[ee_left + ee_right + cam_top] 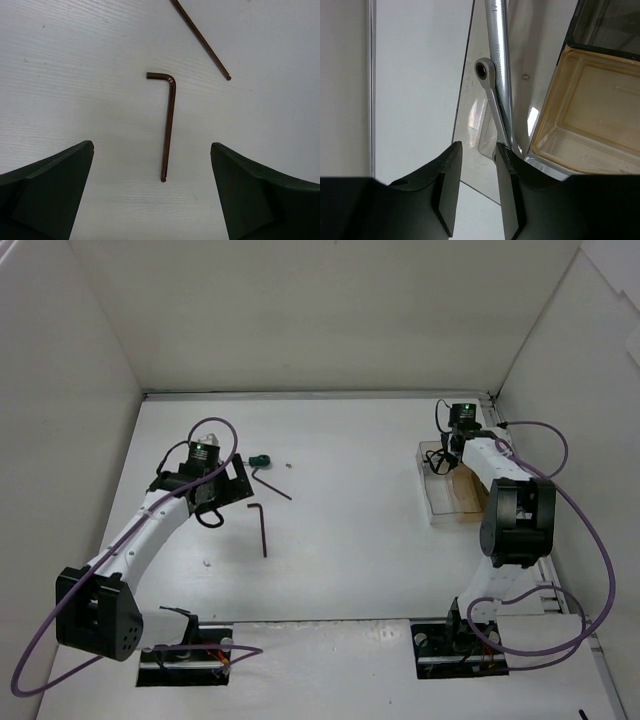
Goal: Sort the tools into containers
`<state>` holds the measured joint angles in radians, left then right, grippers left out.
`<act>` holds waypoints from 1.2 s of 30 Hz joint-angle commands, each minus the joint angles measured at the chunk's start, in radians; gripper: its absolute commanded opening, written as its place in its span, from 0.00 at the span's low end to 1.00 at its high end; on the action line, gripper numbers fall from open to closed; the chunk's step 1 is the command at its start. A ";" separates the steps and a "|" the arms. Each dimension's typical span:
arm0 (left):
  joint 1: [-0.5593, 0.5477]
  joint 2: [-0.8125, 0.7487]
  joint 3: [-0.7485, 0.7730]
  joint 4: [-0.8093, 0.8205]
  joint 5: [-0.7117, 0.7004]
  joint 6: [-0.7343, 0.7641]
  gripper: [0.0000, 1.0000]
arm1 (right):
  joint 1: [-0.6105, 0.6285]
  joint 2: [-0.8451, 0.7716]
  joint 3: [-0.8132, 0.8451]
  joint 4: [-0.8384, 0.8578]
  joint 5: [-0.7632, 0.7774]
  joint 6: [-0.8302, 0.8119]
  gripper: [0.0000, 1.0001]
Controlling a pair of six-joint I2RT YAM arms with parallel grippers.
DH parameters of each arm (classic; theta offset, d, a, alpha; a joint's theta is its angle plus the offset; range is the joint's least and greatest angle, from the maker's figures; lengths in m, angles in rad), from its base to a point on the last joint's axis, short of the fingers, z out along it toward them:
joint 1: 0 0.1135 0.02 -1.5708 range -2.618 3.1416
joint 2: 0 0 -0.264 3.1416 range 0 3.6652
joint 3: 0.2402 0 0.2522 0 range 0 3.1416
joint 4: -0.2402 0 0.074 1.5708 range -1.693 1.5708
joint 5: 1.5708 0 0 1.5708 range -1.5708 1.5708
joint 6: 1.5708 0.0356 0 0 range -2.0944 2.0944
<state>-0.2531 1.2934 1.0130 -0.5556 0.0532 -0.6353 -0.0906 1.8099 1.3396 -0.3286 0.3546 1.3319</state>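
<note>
Brown L-shaped hex key [169, 125] lay flat on the white table [75, 75], centre of the left wrist frame. It sat between the left gripper [151, 147] fingers, which stood wide apart and touched nothing. We saw a second hex key [202, 37] running off the upper right, apart from the first. In the top view the green-handled screwdriver [260, 459] sat just above both keys. Right gripper [477, 147] fingers were a narrow gap apart with nothing between them, over a clear bin [470, 115]. That bin held the silver wrench [500, 55] and a thinner ring-end wrench [483, 71], crossing each other. Tan-bottomed bin [585, 125] sat just right of it.
</note>
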 commanded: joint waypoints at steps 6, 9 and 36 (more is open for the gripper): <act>0.008 -0.019 0.007 0.006 0.004 -0.010 1.00 | 0.014 -0.078 0.073 0.034 0.021 -0.179 0.48; 0.008 0.004 0.013 -0.010 0.002 -0.030 0.98 | 0.055 -0.136 0.096 0.036 0.021 -0.389 0.55; -0.179 0.509 0.245 -0.139 -0.092 -0.096 0.43 | 0.195 -0.799 -0.398 0.033 -0.305 -0.723 0.62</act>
<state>-0.4259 1.8168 1.2201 -0.6697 -0.0273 -0.6987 0.0994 1.0527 0.9531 -0.3500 0.0715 0.6250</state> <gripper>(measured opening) 0.434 0.619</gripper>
